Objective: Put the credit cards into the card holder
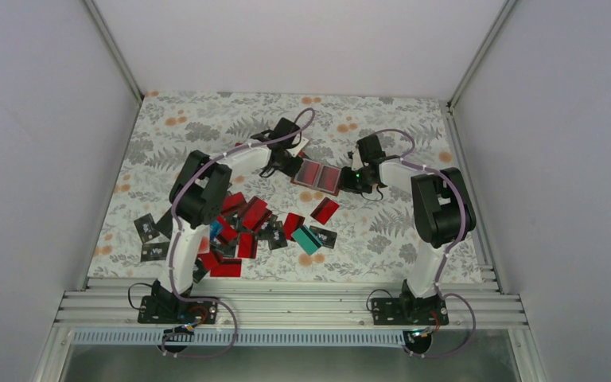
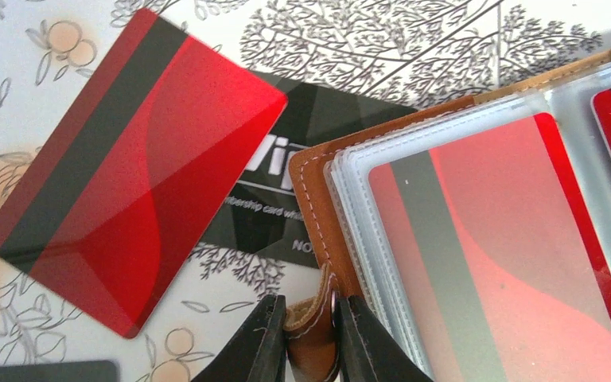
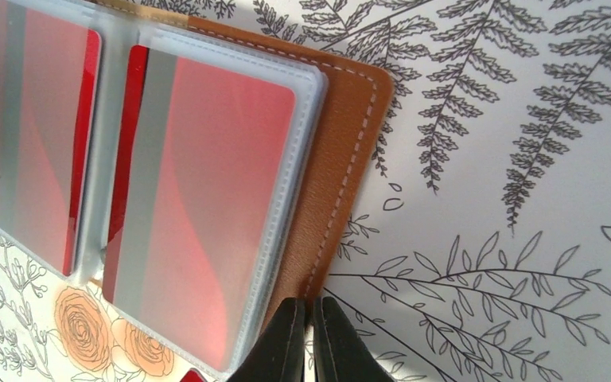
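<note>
Nearest the arm bases, loose credit cards (image 1: 243, 227) lie scattered on your desk (image 1: 414, 239). Farther back, the card holder (image 1: 318, 176) lies open between both arms, with red cards in its clear pockets. Your left pincer (image 2: 310, 318) pinches the holder's brown tab; a red card (image 2: 135, 167) lies just beside it. Your right pincer (image 3: 306, 318) is pressed together at the holder's edge.

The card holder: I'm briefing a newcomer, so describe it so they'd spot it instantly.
On the floral table, look past the scattered credit cards toward the far middle. The card holder lies open there: the only brown leather thing, its clear pockets showing red cards.
</note>
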`<move>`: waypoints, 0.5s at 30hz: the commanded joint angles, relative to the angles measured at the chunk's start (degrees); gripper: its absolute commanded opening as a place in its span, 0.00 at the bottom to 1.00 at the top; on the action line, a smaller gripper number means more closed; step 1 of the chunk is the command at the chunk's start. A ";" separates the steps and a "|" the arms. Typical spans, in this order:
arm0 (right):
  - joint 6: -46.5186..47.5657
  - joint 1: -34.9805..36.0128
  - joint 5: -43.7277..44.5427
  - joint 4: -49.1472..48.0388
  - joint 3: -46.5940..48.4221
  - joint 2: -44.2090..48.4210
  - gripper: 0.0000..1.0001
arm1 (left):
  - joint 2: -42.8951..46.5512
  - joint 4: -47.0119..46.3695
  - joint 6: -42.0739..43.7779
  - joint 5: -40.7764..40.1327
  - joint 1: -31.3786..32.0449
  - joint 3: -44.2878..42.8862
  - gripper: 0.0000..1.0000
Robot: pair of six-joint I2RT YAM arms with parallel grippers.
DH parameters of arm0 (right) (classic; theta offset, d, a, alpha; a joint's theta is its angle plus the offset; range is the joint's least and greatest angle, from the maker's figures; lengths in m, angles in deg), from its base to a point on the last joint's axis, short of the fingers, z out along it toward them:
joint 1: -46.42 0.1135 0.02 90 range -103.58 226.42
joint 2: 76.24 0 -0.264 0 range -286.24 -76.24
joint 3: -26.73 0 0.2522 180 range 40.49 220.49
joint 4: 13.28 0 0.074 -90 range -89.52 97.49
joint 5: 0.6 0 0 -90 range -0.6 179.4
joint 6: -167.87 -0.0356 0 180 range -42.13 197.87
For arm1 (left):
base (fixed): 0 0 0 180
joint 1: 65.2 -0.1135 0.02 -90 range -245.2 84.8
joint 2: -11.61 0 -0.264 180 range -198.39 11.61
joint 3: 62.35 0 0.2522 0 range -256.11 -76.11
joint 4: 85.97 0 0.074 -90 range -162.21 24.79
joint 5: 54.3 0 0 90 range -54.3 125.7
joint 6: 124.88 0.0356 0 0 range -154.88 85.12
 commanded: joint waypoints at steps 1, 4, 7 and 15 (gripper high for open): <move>0.75 0.40 0.03 0.87 -0.73 -1.25 0.07 | 0.95 1.12 -3.62 -4.07 -1.59 3.08 0.19; 0.75 0.40 0.16 0.93 -0.68 -1.26 0.07 | 1.54 0.11 -5.93 -4.72 -2.23 3.98 0.19; 0.73 0.43 0.11 1.11 -0.56 -1.15 0.07 | 2.19 -0.80 -7.52 -4.46 -2.71 4.96 0.22; 0.56 0.29 -1.59 0.95 -0.09 -0.93 0.07 | 4.91 -3.25 -8.81 -0.86 -2.87 8.00 0.08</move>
